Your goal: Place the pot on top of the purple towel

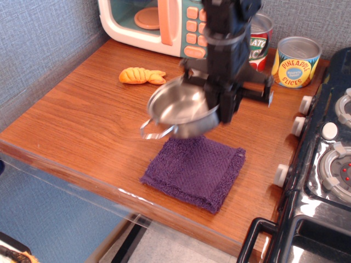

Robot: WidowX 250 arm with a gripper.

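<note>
The shiny steel pot (178, 107) hangs in the air, tilted, with one wire loop handle pointing to the lower left. My black gripper (219, 107) is shut on the pot's right rim and holds it above the far left part of the purple towel (194, 171). The towel lies flat on the wooden counter (82, 120) near its front edge. The pot hides the towel's far corner.
A toy microwave (164, 24) stands at the back. An orange toy croissant (141, 75) lies left of the pot. A tomato can (258, 35) and a pineapple can (296, 61) stand at the back right. A black stove (323, 159) borders the counter's right side.
</note>
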